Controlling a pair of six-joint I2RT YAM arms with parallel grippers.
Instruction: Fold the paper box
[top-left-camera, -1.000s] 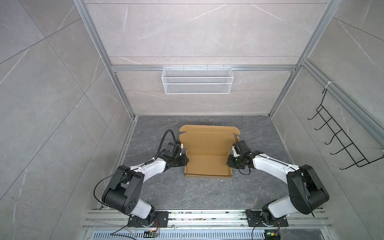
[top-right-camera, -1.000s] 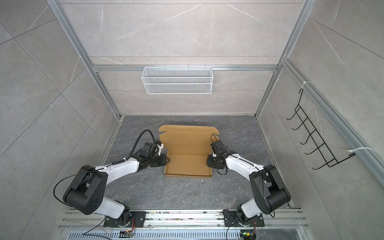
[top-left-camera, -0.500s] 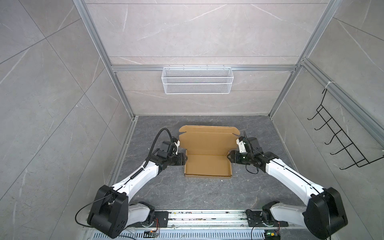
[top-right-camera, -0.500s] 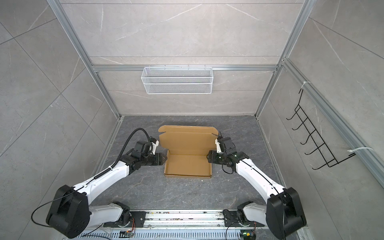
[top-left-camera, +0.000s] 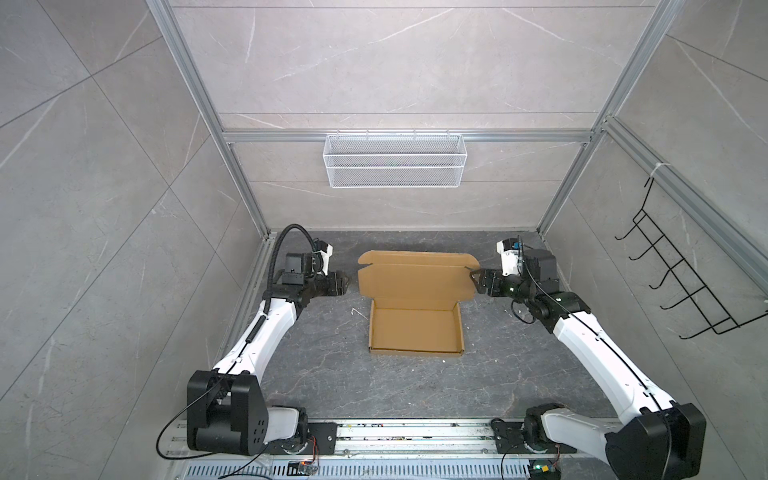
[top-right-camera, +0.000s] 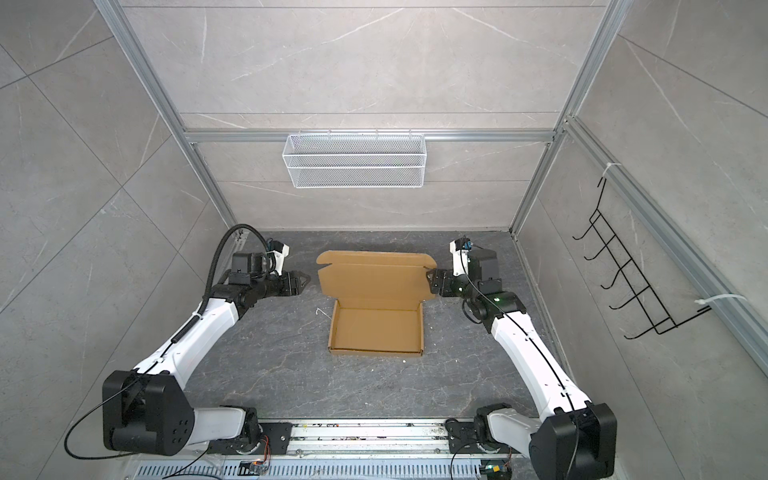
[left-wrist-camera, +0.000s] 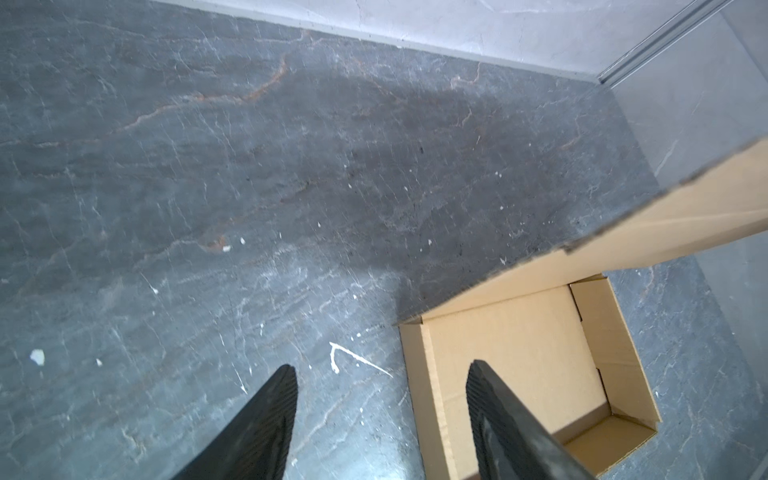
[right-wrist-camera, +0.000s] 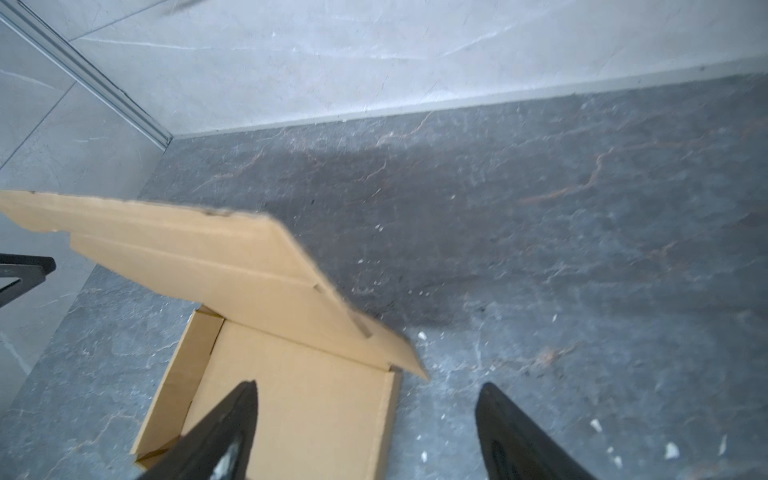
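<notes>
Presently located at the middle of the tabletop (top-left-camera: 316, 374): box (top-left-camera: 415, 332), brown cardboard, unprinted. Consists of a shallow tray and a wider lid (top-left-camera: 415, 278). Rests with the tray flat on the surface, on the side toward the front edge, low walls upright. Carries the lid along the tray's far wall, open, raised off the surface at a slant, with a creased strip and notched tabs at its far corners.

Beside the lid, toward the left edge: left gripper (top-left-camera: 343, 283). Hangs level with the lid's left side, apart from it, with a strip of bare tabletop between. Shows fingers (left-wrist-camera: 257, 428) spread wide in the left wrist view, gripping nothing, with only tabletop and the tray's side wall beneath the gap.

Beside the lid, toward the right edge: right gripper (top-left-camera: 477, 279). Sits with its tips right at the lid's right side in both top views; touching or just short, cannot tell. Shows fingers (right-wrist-camera: 216, 432) spread wide in the right wrist view, gripping nothing, with the lid's corner ahead of the tips and not between them. Appears slightly blurred there.

Mounted on the rear wall above the far edge: white mesh basket (top-left-camera: 394, 160). Mounted on the right wall: black wire rack (top-left-camera: 683, 261). Scattered over the tabletop around the box: small white flecks.
</notes>
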